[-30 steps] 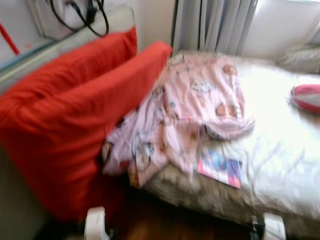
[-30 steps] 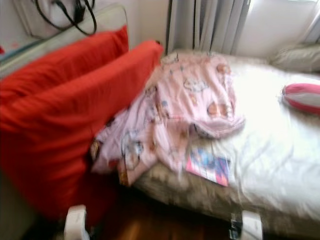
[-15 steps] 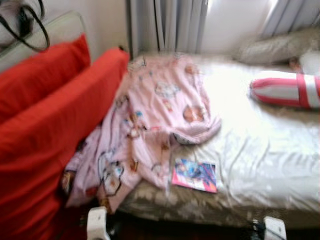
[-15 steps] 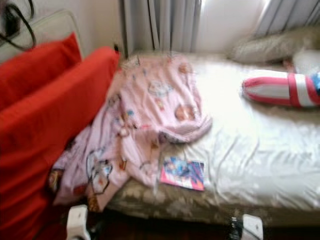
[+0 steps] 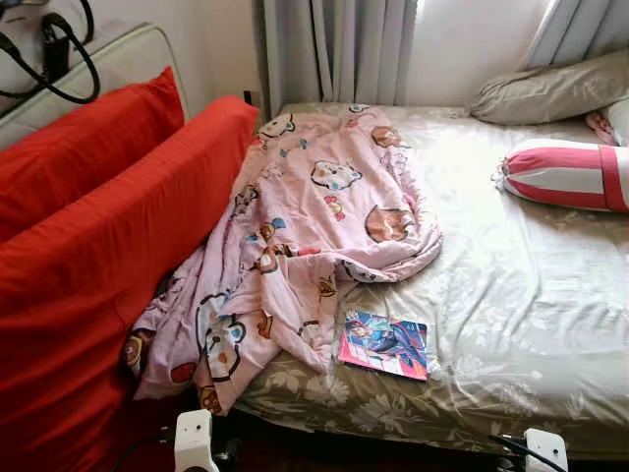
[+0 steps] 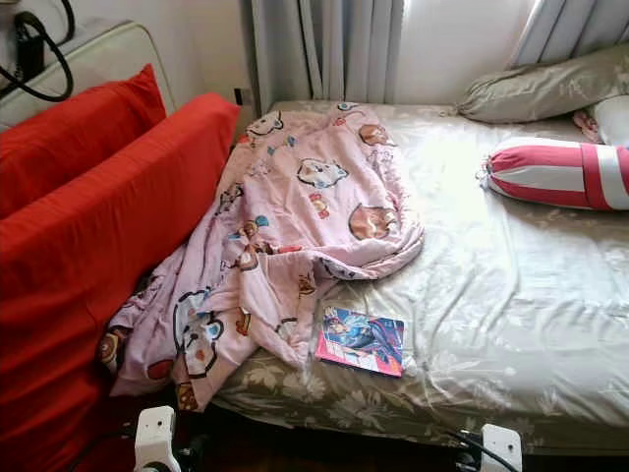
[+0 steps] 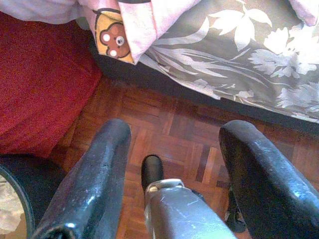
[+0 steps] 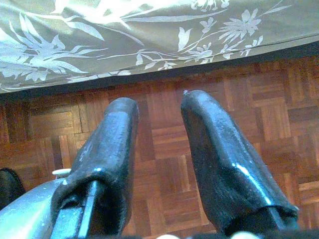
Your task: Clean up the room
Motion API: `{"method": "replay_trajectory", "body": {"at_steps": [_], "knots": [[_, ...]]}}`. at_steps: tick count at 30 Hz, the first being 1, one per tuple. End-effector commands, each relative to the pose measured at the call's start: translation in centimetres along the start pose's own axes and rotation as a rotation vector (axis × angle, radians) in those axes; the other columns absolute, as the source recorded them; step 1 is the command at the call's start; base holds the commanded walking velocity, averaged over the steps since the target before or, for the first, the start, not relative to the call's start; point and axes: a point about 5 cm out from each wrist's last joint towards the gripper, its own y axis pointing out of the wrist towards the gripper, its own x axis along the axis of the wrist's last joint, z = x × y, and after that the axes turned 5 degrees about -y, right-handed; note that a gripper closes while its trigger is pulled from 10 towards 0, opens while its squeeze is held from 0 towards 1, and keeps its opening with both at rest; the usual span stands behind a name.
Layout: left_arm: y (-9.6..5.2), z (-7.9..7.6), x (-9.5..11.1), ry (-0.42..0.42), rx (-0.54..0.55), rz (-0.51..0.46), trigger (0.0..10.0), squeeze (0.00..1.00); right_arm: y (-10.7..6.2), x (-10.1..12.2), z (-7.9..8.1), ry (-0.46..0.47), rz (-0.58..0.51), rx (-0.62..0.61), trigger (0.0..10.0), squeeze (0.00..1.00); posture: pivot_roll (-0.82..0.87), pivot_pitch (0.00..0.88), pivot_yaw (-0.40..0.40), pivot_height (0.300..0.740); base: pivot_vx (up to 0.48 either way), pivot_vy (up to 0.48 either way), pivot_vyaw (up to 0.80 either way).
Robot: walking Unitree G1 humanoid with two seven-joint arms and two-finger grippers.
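Hanging low at the foot of the bed, our left gripper (image 7: 172, 174) and right gripper (image 8: 159, 164) both point at parquet floor (image 8: 164, 129), fingers spread apart and holding nothing. Ahead and above them we list a book (image 5: 384, 343) near the mattress edge, between the arms, about midway. Beyond: pink blanket (image 5: 305, 226), long axis running away, its tail spilling ahead of the left gripper.

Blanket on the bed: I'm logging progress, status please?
Both hands open, hanging low over the floor. Pink blanket crumpled, spilling off the bed edge. Book beside it.
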Motion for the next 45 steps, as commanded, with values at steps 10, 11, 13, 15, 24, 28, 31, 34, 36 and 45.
{"method": "replay_trajectory", "body": {"at_steps": [10, 11, 13, 15, 24, 28, 31, 34, 36, 45], "knots": [[-1.0, 1.1, -2.3, 0.027, -0.072, 0.084, 10.0, 0.00, 0.8, 2.8, 8.0, 0.120, -0.090, 0.202, 10.0, 0.00, 0.11, 0.000, -0.049, 0.740, 0.000, 0.000, 0.00], [-1.0, 1.1, -2.4, 0.036, -0.071, 0.091, 10.0, 0.00, 0.7, 2.6, 8.2, 0.058, -0.098, 0.223, 10.0, 0.00, 0.11, 0.000, -0.051, 0.740, 0.000, 0.000, 0.00], [-1.0, 1.1, -2.4, 0.054, -0.073, 0.094, 10.0, 0.00, 0.7, 2.6, 8.0, 0.068, -0.111, 0.226, 10.0, 0.00, 0.11, 0.000, -0.051, 0.740, 0.000, 0.000, 0.00], [-1.0, 1.1, -2.5, 0.060, -0.073, 0.102, 10.0, 0.00, 0.7, 2.2, 7.6, 0.097, -0.088, 0.219, 10.0, 0.00, 0.11, 0.000, -0.049, 0.740, 0.000, 0.000, 0.00], [-1.4, 2.2, -3.1, 0.071, -0.060, 0.155, 10.0, 0.00, 0.3, 0.8, 7.9, 0.043, -0.036, 0.312, 10.0, 0.00, 0.09, 0.000, -0.037, 0.740, 0.000, 0.000, 0.00], [-1.5, 2.5, -3.2, 0.042, -0.050, 0.161, 10.0, 0.00, 0.4, 0.6, 7.4, 0.089, -0.032, 0.272, 10.0, 0.00, 0.09, 0.000, -0.032, 0.740, 0.000, 0.000, 0.00], [-1.5, 2.6, -3.2, 0.039, -0.053, 0.169, 10.0, 0.00, 0.4, 0.4, 7.2, 0.112, -0.021, 0.255, 10.0, 0.00, 0.08, 0.000, -0.031, 0.740, 0.000, 0.000, 0.00], [-1.5, 2.6, -3.3, 0.070, -0.063, 0.181, 10.0, 0.00, 0.4, 0.4, 7.2, 0.119, -0.016, 0.250, 10.0, 0.00, 0.08, 0.000, -0.032, 0.740, 0.000, 0.000, 0.00], [-1.6, 2.9, -3.3, 0.067, -0.039, 0.182, 10.0, 0.00, 0.5, 0.3, 6.5, 0.166, -0.003, 0.192, 10.0, 0.00, 0.07, 0.000, -0.033, 0.740, 0.000, 0.000, 0.00], [-1.4, 2.9, -2.8, 0.043, -0.030, 0.160, 10.0, 0.00, 0.6, 0.9, 7.1, 0.156, -0.016, 0.214, 10.0, 0.00, 0.09, 0.034, -0.048, 0.740, 0.000, 0.000, 0.00]]}}
